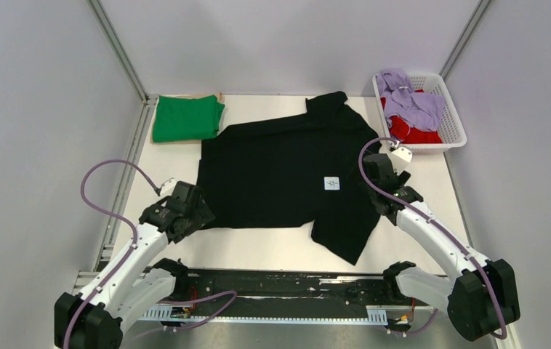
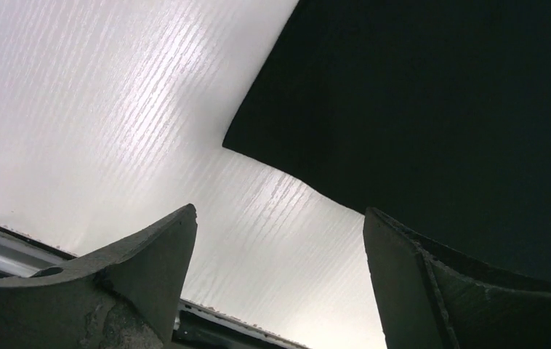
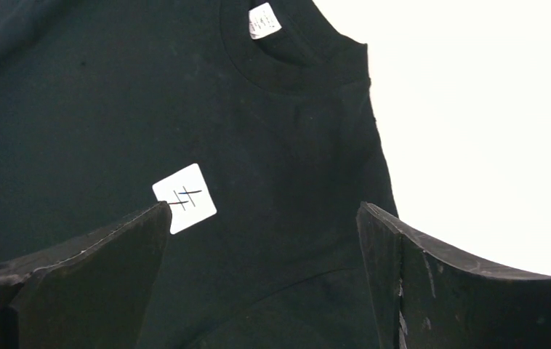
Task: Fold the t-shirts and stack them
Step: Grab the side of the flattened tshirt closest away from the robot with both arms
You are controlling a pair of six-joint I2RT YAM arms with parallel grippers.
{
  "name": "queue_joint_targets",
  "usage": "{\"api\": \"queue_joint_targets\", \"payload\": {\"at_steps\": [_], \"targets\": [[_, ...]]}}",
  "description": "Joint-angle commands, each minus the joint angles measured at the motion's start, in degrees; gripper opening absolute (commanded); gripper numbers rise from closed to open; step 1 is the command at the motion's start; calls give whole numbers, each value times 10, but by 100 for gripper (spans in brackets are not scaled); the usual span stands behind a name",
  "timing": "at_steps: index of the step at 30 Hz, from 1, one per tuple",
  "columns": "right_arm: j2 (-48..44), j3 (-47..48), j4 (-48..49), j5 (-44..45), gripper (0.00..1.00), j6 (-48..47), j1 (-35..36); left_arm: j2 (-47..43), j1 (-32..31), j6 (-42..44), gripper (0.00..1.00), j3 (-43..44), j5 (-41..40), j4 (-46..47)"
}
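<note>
**Status: black t-shirt spread flat, both grippers wide and empty**

1. Locate the black t-shirt (image 1: 280, 178). It lies spread out on the white table (image 1: 258, 251) at centre, with its collar toward the right arm and its hem toward the left arm. One sleeve points to the far edge, the other to the near edge. A square white label (image 1: 331, 183) sits on the chest.

2. Check the left gripper (image 2: 280, 218). Its jaws stand wide apart with nothing between them. It sits at the near-left hem corner of the black t-shirt. In the left wrist view, the right-hand finger is over dark fabric and the other is over bare table.

3. Check the right gripper (image 3: 264, 211). Its jaws are also wide apart and hold nothing. It hangs over the collar end of the shirt, where the neck tag (image 3: 263, 19) shows.

4. Note the green t-shirt (image 1: 185, 118), folded at the far-left corner of the table.

5. Note the white basket (image 1: 453, 123) at the far right, holding the lavender t-shirt (image 1: 412, 102) on the red t-shirt (image 1: 414, 133).
</note>
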Motion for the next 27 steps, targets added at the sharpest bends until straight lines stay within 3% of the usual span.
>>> {"api": "queue_joint_targets", "payload": {"at_steps": [1, 12, 21, 27], "targets": [[-9, -8, 45, -23, 100, -10, 0, 36, 3, -65, 89, -6, -31, 14], [13, -13, 70, -35, 100, -19, -5, 132, 5, -118, 67, -25, -30, 104], [21, -16, 74, -67, 100, -27, -15, 182, 6, -144, 65, -33, -48, 167], [5, -22, 74, -71, 100, -23, -16, 215, 9, -148, 57, -26, -72, 193]]}}
